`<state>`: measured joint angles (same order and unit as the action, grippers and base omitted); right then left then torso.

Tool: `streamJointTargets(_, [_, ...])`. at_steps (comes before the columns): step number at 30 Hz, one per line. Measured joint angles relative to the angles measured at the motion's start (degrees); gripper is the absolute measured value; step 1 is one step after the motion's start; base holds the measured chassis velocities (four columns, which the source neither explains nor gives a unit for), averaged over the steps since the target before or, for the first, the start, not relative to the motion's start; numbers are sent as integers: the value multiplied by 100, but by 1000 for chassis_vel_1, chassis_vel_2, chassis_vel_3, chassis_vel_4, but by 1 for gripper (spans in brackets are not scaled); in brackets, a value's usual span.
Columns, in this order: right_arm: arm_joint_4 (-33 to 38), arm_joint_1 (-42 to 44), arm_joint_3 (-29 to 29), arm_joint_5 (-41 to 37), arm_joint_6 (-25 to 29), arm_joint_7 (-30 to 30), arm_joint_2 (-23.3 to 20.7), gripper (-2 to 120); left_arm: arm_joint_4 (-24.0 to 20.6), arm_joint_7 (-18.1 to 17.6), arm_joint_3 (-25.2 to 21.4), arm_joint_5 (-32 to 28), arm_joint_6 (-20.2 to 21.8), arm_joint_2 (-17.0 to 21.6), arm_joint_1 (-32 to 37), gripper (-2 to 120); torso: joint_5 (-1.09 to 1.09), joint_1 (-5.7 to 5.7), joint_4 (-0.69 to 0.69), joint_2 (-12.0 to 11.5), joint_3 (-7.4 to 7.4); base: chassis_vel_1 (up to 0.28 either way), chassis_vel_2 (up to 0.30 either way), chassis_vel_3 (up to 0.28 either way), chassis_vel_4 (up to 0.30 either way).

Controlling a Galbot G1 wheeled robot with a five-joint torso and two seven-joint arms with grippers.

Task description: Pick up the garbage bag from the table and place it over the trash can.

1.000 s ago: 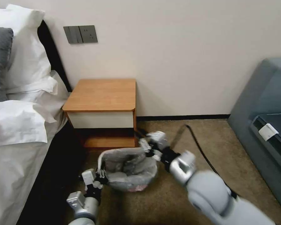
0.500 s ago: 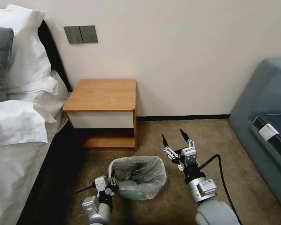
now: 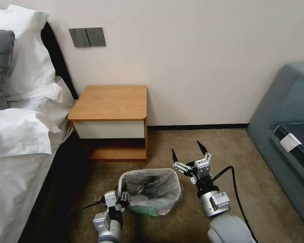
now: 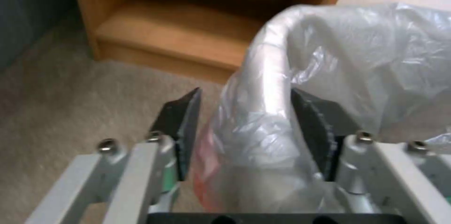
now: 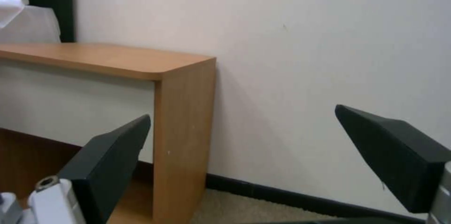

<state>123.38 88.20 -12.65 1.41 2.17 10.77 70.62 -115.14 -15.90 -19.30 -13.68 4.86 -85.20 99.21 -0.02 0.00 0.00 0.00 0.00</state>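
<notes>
While crinkly garbage bag [image 3: 152, 189] lines trash can [image 3: 143, 207], left hand [image 4: 244, 129] straddles its rim unclenched; right hand [image 3: 189, 153] gapes.

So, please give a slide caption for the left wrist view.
Left gripper open astride the bag-covered trash can rim.

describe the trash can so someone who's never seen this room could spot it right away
Find the wooden table against the wall beside the bed. On the carpet just in front of it sits the trash can, between the left gripper and right gripper. It alone is lined with the crinkly translucent garbage bag.
</notes>
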Motion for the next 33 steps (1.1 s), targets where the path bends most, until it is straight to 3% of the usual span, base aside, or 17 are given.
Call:
streamJointTargets(6, [-28, 86, -55, -111, 74, 1, 60, 100, -87, 35, -97, 274, -199, 54, 13, 80, 1, 0, 0, 0, 0, 0, 0, 0, 0])
streamJointTargets(9, [-35, 112, -61, -158, 90, -6, 73, 100, -109, 69, -132, 326, -240, 65, 24, 85, 2, 0, 0, 0, 0, 0, 0, 0, 0])
streamJointTargets(11, [-71, 179, -108, -260, 140, -67, 95, 100, -138, 128, -194, 461, -349, 68, 45, 97, 2, 0, 0, 0, 0, 0, 0, 0, 0])
streamJointTargets(16, [-126, 301, -248, -420, 229, -181, 148, 100, -177, 259, -338, 709, -613, 61, 79, 99, 2, 0, 0, 0, 0, 0, 0, 0, 0])
streamJointTargets(17, [-386, 736, -837, -630, 645, -713, 336, 100, -256, 641, -949, 1146, -1464, 64, 195, 100, 3, 0, 0, 0, 0, 0, 0, 0, 0])
streamJointTargets(18, [-386, 736, -837, -630, 645, -713, 336, 100, -256, 641, -949, 1146, -1464, 64, 195, 100, 3, 0, 0, 0, 0, 0, 0, 0, 0])
streamJointTargets(22, [-592, 1353, -1404, -706, 1330, -973, 727, 100, -512, 1189, -1182, 953, -2339, 69, 588, 100, 0, 0, 0, 0, 0, 0, 0, 0, 0])
streamJointTargets(29, [-665, 1872, -1516, -803, 2126, -861, 865, 100, -801, 1243, -1343, 653, -2825, 33, 1402, 100, 3, 0, 2, 0, 0, 0, 0, 0, 0])
streamJointTargets(33, [-675, 1899, -1506, -805, 2206, -827, 865, 100, -814, 1232, -1351, 647, -2847, 29, 1465, 100, 2, 0, 1, 0, 0, 0, 0, 0, 0])
